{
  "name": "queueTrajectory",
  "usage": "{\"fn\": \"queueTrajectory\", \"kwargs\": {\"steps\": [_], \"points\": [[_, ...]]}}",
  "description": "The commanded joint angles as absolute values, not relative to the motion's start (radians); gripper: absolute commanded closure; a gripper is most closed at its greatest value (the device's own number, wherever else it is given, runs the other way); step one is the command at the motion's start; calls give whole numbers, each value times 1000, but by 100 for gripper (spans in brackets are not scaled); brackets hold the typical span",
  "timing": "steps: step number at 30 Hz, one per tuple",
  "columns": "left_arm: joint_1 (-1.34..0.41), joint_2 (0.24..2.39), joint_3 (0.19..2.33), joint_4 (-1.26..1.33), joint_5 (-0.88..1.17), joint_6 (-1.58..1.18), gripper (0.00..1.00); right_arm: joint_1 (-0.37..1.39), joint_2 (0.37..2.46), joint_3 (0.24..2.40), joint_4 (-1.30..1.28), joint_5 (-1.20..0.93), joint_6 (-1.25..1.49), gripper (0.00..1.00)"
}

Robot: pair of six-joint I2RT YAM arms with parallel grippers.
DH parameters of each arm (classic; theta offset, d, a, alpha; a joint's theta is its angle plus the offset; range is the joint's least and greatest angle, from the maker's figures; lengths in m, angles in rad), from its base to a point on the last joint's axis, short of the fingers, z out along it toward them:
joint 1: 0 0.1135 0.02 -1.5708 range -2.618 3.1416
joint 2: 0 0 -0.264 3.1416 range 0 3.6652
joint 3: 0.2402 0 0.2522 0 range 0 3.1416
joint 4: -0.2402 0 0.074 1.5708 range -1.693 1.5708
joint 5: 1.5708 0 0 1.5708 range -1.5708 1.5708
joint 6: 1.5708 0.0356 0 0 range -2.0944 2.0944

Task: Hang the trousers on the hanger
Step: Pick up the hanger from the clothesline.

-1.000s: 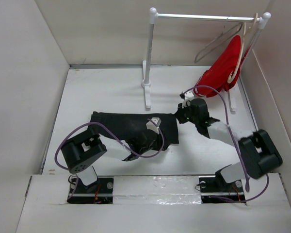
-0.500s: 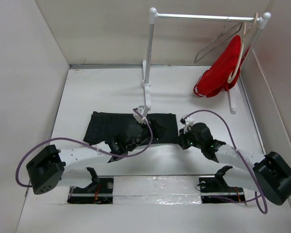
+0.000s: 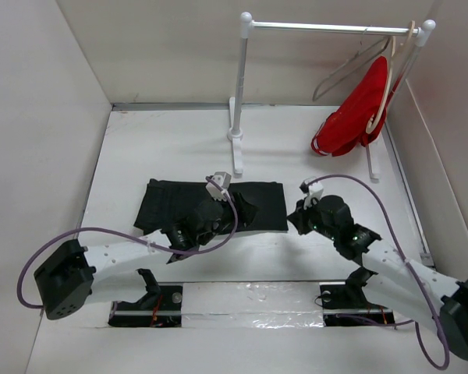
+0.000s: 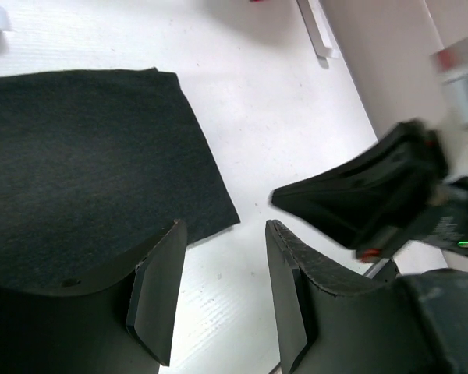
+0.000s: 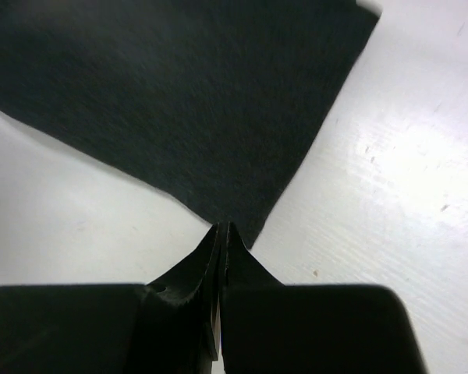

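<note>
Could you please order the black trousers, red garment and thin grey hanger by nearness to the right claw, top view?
1. Black fabric trousers, just left of the right claw.
2. Red cloth garment, hanging far right.
3. Thin pale grey hanger, on the rail behind.

In front of rack (image 3: 236, 101): black trousers (image 3: 157, 206), folded flat on table (image 3: 171, 140). Over the end nearer rack's foot: left gripper (image 3: 243, 210). Just beyond that end, close to the cloth's edge: right gripper (image 3: 295, 222). Hung at rack's right end: 1 grey hanger (image 3: 347, 69), 1 red garment (image 3: 359, 105).
</note>
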State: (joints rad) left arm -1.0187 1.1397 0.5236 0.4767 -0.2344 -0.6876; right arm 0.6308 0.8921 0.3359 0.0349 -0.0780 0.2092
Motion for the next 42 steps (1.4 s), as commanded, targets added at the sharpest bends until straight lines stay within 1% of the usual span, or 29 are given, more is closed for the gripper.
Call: {"fn": "queueTrajectory", "kwargs": {"steps": [1,2,3,4,5,6,8,9,11,12,13,14,15,16,17,18,20,21,23,26,32,36,42], "points": [[-1009,1060,528,453,-297,-661,57,650,786,530,-98,-6,152,100],[-1009,1045,519,451,-313,-663,58,650,772,576,-121,26,121,100],[-1009,1031,515,448,-333,-661,59,650,764,625,-149,110,114,100],[-1009,1010,514,442,-340,-658,60,640,758,725,-170,142,98,100],[-1009,1000,514,437,-347,-655,64,617,761,773,-167,162,81,100],[-1009,994,508,433,-359,-653,76,601,765,817,-158,193,51,100],[-1009,974,496,414,-376,-669,86,556,816,906,-140,216,34,100],[-1009,966,488,404,-394,-678,92,495,839,1005,-146,207,32,100],[-1009,940,482,370,-409,-683,93,428,923,1098,-146,183,37,100],[-1009,931,470,361,-428,-683,93,360,955,1182,-144,170,63,100],[-1009,920,462,351,-434,-683,93,323,989,1219,-143,161,80,99],[-1009,901,456,347,-439,-674,93,284,1024,1254,-134,144,95,89],[-1009,891,450,339,-445,-663,90,244,1099,1323,-133,79,136,82],[-1009,884,449,333,-448,-652,88,173,1136,1351,-127,30,161,73],[-1009,873,449,325,-459,-643,86,143,1172,1371,-95,-15,185,53],[-1009,870,448,315,-478,-629,82,120,1233,1388,-68,-109,240,46],[-1009,864,442,316,-489,-620,80,77,1285,1425,-13,-175,296,36],[-1009,862,434,318,-489,-612,78,77,1307,1439,-8,-220,336,33],[-1009,859,423,336,-479,-607,76,77,1359,1485,32,-227,356,27],[-1009,861,403,365,-462,-609,75,77,1414,1551,9,-203,365,23],[-1009,864,385,380,-440,-615,74,55,1488,1548,124,-264,478,23],[-1009,864,368,382,-428,-629,74,55,1548,1574,133,-271,518,23],[-1009,867,370,382,-416,-634,74,44,1566,1554,175,-251,581,23]]}}
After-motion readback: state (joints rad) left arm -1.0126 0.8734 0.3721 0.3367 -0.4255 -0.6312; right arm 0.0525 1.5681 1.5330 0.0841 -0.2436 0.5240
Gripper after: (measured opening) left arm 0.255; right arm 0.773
